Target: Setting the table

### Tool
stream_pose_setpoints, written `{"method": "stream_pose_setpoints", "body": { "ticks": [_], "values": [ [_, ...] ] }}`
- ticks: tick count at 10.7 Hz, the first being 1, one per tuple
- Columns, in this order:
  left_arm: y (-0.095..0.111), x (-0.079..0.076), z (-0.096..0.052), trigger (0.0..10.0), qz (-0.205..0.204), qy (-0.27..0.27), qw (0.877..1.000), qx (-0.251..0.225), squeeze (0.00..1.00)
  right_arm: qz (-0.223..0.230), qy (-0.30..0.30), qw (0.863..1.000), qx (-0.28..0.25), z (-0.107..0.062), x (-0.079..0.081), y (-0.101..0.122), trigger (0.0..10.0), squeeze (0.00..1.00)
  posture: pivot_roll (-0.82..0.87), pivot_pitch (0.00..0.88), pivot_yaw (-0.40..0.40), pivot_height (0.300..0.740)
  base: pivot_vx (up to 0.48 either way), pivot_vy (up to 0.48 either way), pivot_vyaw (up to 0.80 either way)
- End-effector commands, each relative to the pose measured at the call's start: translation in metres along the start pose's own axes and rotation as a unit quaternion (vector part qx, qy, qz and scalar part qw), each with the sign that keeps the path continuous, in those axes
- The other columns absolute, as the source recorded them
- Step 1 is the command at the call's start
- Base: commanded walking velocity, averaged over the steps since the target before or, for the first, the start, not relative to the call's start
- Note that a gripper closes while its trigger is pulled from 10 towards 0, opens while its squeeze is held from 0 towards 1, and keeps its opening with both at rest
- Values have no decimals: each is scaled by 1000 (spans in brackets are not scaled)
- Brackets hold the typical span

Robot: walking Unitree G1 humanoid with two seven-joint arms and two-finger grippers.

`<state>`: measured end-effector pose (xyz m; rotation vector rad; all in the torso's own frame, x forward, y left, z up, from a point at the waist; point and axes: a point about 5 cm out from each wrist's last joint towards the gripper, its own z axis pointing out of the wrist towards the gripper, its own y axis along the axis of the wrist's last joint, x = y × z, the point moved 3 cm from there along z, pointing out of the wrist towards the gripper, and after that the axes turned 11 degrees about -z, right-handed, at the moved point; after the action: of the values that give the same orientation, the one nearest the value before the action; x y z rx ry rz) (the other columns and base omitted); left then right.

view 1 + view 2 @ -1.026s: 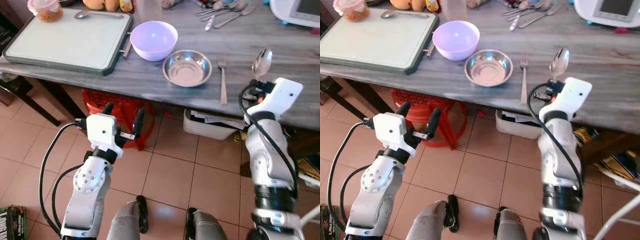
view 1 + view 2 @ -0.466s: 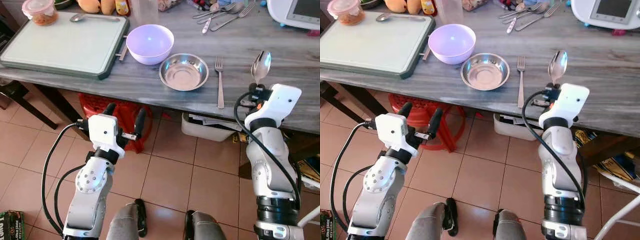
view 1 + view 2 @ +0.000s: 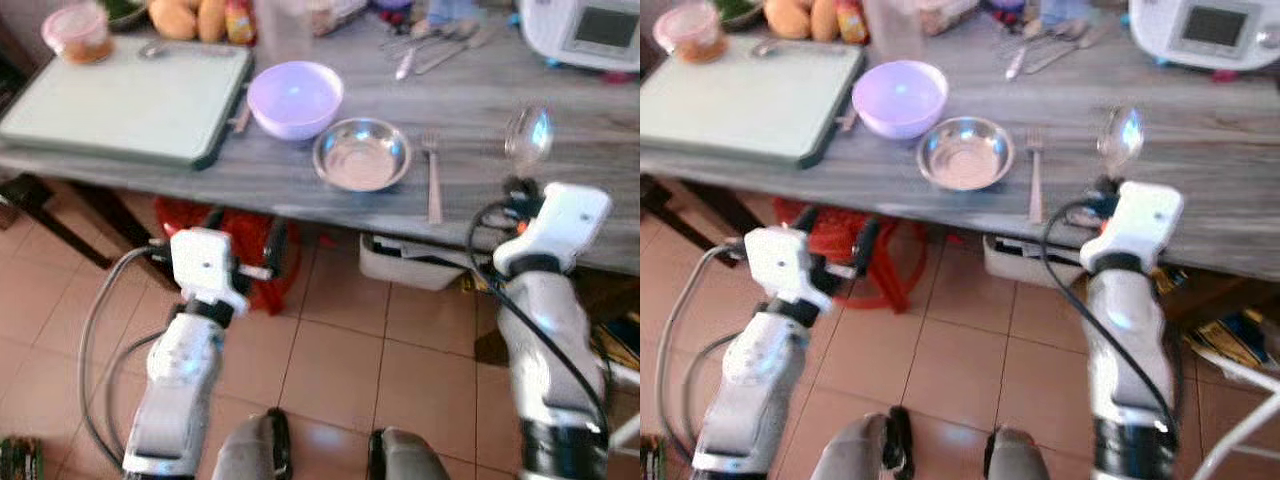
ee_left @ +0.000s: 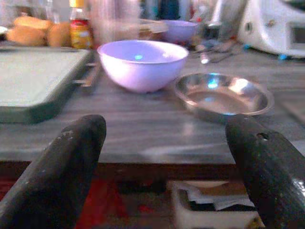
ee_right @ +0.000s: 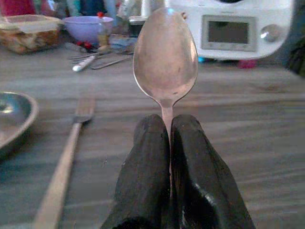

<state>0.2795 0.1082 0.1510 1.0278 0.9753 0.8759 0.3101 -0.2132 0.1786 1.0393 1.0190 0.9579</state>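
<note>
Shiny metal spoon (image 5: 165, 52) standing upright, bowl up, over the table's (image 3: 480, 100) front edge, right of the fork (image 3: 432, 178) and steel bowl (image 3: 362, 154).

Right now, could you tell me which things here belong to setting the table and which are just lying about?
Part of the job:
- spoon, clamped in the right end effector
- fork
- steel bowl
- lilac bowl

Lying about:
- cutting board
- white appliance
- red stool
- loose cutlery
</note>
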Motion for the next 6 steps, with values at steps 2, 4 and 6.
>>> {"method": "stream_pose_setpoints", "body": {
  "ticks": [2,4,6],
  "values": [
    [-2,1,-3,10000,2,-4,1000,6,0,11,-7,1000,-11,-10,3,9,10000,0,-54,174,31,740,354,0,0],
    [0,1,1,10000,3,-8,1000,2,0,8,-7,1000,-13,-8,3,10,10000,0,-55,172,29,740,354,0,-666],
    [0,2,1,10000,4,-7,1000,2,0,8,-6,1000,-14,-7,3,11,10000,0,-54,171,24,740,351,0,-247]
  ]
}}
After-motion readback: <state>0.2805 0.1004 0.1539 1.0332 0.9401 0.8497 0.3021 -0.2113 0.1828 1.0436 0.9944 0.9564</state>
